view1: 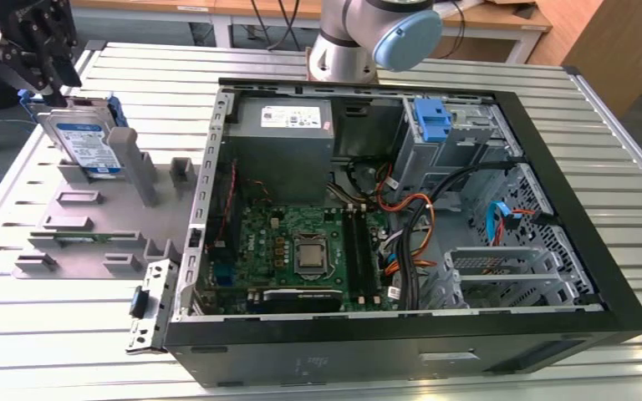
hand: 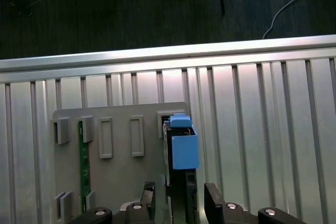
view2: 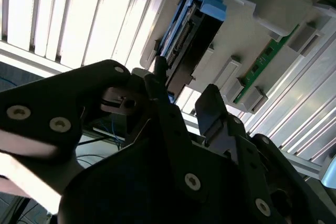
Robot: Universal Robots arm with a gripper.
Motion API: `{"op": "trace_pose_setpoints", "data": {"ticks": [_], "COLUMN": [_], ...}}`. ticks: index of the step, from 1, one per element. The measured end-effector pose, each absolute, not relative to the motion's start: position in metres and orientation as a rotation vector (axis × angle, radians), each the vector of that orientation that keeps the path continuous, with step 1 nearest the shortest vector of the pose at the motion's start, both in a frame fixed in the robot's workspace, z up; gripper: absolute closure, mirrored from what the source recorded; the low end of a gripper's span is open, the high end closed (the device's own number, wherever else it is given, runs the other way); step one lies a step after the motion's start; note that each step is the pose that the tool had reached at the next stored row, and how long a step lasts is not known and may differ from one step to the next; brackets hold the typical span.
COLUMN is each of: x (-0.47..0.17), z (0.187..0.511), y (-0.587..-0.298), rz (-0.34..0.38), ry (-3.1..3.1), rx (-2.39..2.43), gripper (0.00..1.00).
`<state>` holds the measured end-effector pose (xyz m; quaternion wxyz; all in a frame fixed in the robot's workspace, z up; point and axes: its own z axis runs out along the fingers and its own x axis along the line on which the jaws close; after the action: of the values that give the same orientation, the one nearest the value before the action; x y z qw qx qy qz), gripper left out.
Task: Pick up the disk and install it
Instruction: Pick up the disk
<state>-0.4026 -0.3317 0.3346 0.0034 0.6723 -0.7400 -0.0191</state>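
At the upper left of the exterior view, your tool hung just above the disk. The disk stood on edge in a slot of the grey fixture on the slatted worktop. It was well apart from the open computer case, which took up the middle and right of that frame. By my reading you were at the pick-up step: the tool was over the disk but had not gripped it, and it carried nothing.

Both wrist views showed you the fingers spread, with a clear gap between them. In the first wrist view the disk appeared edge-on with its blue carrier tab nearest. Its thin line ran straight into that gap, so one finger lay to each side. Whether the pads overlapped the disk's upper edge or stopped just short of it, you could not tell; no contact was visible.

As a judgement, the grasp called for keeping the tool centred over that thin edge. It also needed to be low enough that the pads met the flat sides or carrier rails rather than the tab alone. The lift called for a straight pull out of the slot, since a tilt could bind the disk against the fixture's posts.
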Motion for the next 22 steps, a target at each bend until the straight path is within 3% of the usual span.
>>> {"op": "trace_pose_setpoints", "data": {"ticks": [1,3,5,6,22], "x": [-0.4026,-0.4026,-0.4026,-0.4026,-0.4026], "z": [0.3346,0.3346,0.3346,0.3346,0.333], "y": [-0.3317,-0.3317,-0.3317,-0.3317,-0.3317], "rz": [-0.06,-0.06,-0.06,-0.06,-0.06], "ry": [-2.32,-2.32,-2.32,-2.32,-2.32], "rx": [2.108,2.108,2.108,2.108,2.108], "gripper": [0.53,0.42,0.42,0.36,0.36]}}
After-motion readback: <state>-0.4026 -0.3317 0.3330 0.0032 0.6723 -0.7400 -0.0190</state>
